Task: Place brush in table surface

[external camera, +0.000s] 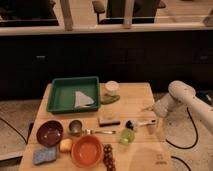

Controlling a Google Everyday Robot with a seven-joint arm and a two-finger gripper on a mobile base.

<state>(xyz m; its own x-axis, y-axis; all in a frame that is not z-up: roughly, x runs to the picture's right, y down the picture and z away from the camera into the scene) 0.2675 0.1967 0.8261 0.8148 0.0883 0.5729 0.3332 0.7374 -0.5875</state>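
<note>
Brush (pixel 138 123) lies flat on the table surface (pixel 132 97) toward its right edge, dark head pointing left, just right of a green fruit (pixel 127 136). Gripper (pixel 153 119) hovers near the handle's right end; its fingers do not grip the handle.

At right of the frame, the gripper (pixel 151 123) is showing pale, ending a smooth, rounded white arm (pixel 186 99).
</note>
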